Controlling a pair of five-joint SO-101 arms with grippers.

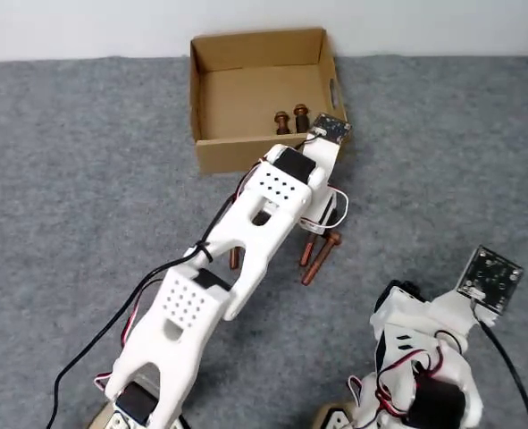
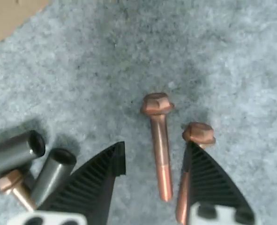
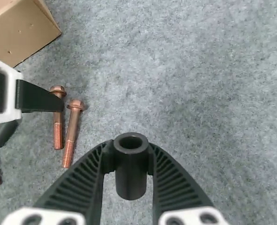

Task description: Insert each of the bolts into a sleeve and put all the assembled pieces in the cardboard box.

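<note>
Copper bolt point(image 2: 159, 145) near cardboard box point(image 1: 237, 154) is lying between open, empty left fingers point(image 2: 93, 180). Right fingers point(image 3: 77, 187) are gripping sleeve point(image 3: 130, 173) mouth-up, likely awaiting insertion.

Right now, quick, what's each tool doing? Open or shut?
Left tool: open, straddling a bolt.
Right tool: closed, holding a sleeve.

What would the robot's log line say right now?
left gripper: open over bolt | right gripper: holds sleeve | box: two pieces inside

Copper bolts point(image 2: 159, 140), a black sleeve point(image 3: 130, 173), tan box point(image 1: 246, 154), mottled grey carpet point(image 1: 442, 143), white, hole-dotted arms point(image 1: 246, 234) with black ribbed fingers point(image 2: 93, 183).
</note>
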